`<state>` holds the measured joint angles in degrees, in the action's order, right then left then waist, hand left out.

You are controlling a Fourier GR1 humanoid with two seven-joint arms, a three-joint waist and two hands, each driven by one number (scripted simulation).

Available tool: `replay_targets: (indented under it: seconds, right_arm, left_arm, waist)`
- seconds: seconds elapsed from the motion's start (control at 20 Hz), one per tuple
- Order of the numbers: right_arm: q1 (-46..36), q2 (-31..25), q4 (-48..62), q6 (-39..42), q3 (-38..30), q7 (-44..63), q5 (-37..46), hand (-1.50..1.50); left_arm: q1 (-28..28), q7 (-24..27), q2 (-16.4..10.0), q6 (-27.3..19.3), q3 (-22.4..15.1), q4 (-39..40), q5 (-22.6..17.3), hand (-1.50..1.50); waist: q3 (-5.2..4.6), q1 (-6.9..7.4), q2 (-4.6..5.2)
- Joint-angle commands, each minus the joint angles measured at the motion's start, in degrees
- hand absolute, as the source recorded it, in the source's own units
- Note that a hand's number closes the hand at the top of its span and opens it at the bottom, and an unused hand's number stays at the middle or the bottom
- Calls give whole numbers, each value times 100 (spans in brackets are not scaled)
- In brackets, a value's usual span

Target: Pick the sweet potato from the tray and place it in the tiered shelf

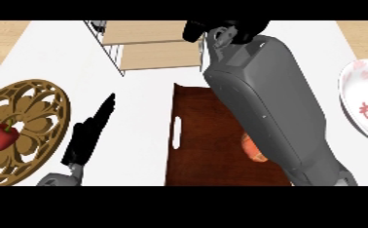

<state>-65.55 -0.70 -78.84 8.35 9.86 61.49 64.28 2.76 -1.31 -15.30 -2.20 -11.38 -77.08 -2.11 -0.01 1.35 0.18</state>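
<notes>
The orange sweet potato (252, 150) lies on the dark brown tray (201, 139), toward its right side, and my right forearm hides part of it. My right arm stretches up over the tray. Its black hand (229, 29) is at the view's top edge, beside the right end of the tiered shelf (152, 47), which has wooden boards in a wire frame. The hand is cut off by the edge and I see nothing in it. My left hand (87, 135) rests open on the white counter left of the tray, fingers straight and pointing up-right.
A round carved wooden plate (36, 120) sits at the left edge with a red pepper (7, 135) on it. A white plate with pink marks (355, 95) shows at the right edge. White counter separates the tray from both plates.
</notes>
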Motion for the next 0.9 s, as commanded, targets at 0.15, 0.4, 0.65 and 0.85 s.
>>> replay_targets:
  seconds: [0.15,0.4,0.65,0.85]
  right_arm:
    - [-1162,-32,2363,-832,-887,-527,17,150]
    - [-1618,-391,3711,-1059,-1281,-1466,-226,150]
    - [-1635,-210,4667,-1810,-1403,-1802,-170,150]
    - [-2017,-147,5357,-1761,-1591,-1763,-247,150]
  left_arm:
    - [14,-154,-4,25,31,-92,76,0]
    - [231,-163,-5,83,106,43,101,0]
    - [-118,71,-19,223,28,-90,104,0]
    - [5,-115,57,185,-48,-196,161,0]
  waist:
    - [-6,73,36]
    - [-8,132,82]
    - [-9,225,103]
    - [-13,330,148]
